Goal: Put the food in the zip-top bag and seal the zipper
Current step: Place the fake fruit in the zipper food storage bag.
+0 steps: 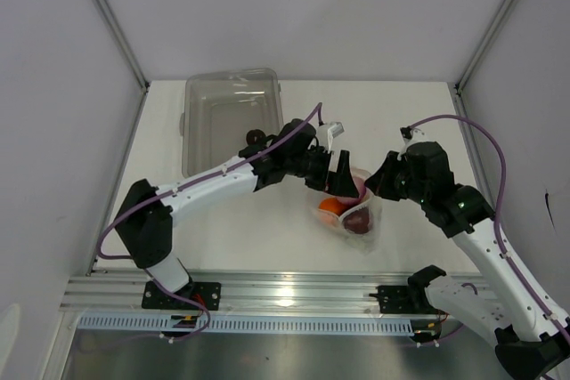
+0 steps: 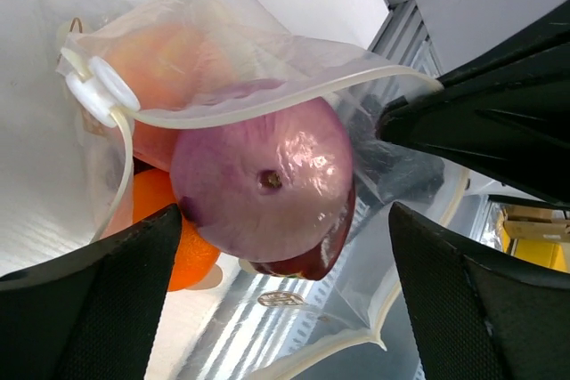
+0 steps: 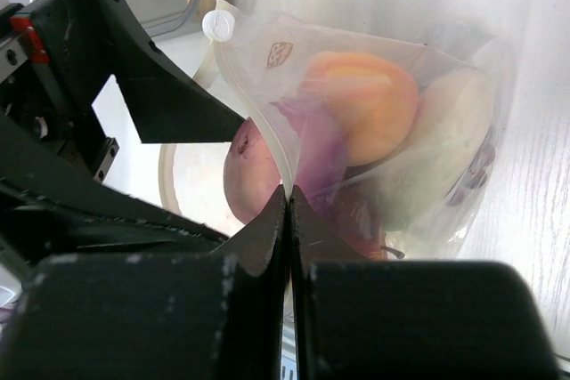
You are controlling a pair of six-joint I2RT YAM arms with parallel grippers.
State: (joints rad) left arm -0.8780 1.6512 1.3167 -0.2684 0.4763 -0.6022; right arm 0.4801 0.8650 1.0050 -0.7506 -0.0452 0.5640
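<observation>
- Bag (image 1: 368, 225) lies right of the worktop's centre, nearer the near edge, mouth turned toward the left gripper (image 2: 285, 216).
- Left fingers (image 2: 89, 304) are spread wide on either side of a pink bulb (image 2: 258, 175); neither pad clearly touches it.
- The bulb sits right at the bag's mouth, partly under the zipper (image 2: 267, 102). I cannot tell how far inside it is.
- Right gripper (image 3: 289, 211) has its fingers pressed together, pinching the bag's rim strip and holding that side of the mouth up.
- Inside the bag are an orange (image 2: 160, 242), a peach (image 3: 365, 104), a white piece (image 3: 450, 144) and a dark red piece (image 1: 356, 220) (the plastic blurs the outlines).
- A white slider (image 2: 100, 91) sits at one end of the zipper, which gapes open.
- A clear bin (image 1: 191, 131) stands at the far left corner, well apart from the bag.
</observation>
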